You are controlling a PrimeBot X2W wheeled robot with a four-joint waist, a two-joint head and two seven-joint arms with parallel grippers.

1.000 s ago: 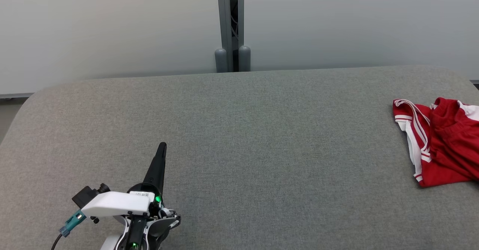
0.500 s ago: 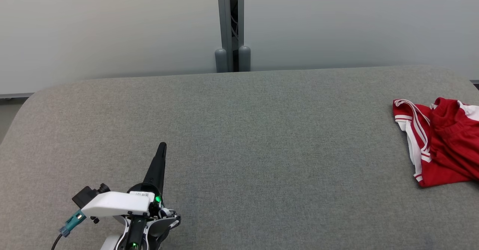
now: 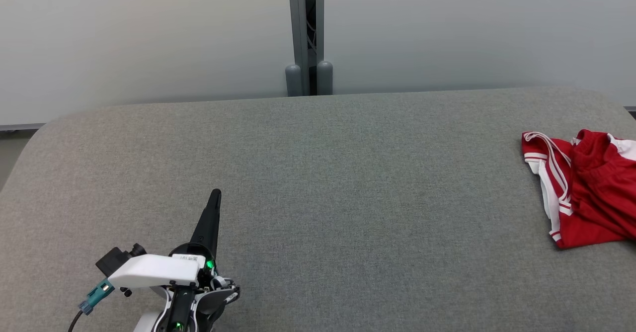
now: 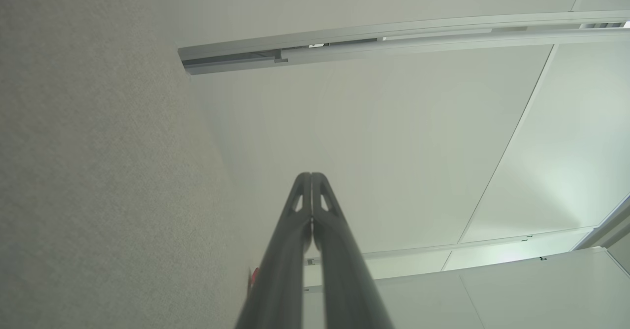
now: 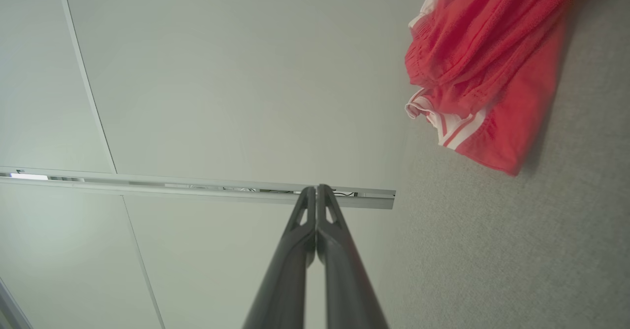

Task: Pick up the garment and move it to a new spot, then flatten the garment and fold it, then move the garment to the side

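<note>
A grey fabric surface (image 3: 318, 198) is spreading beneath and ahead of the left end effector (image 3: 215, 194). Farther ahead, pale wall panels (image 3: 149, 34) are standing, with a grey post (image 3: 305, 34) running between them to its right.

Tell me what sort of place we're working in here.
Probably a lab or test bay rather than a home: a wide table covered in grey fabric, plain pale panels joined by a grey post behind it, and a crumpled red garment at the table's right edge.
</note>
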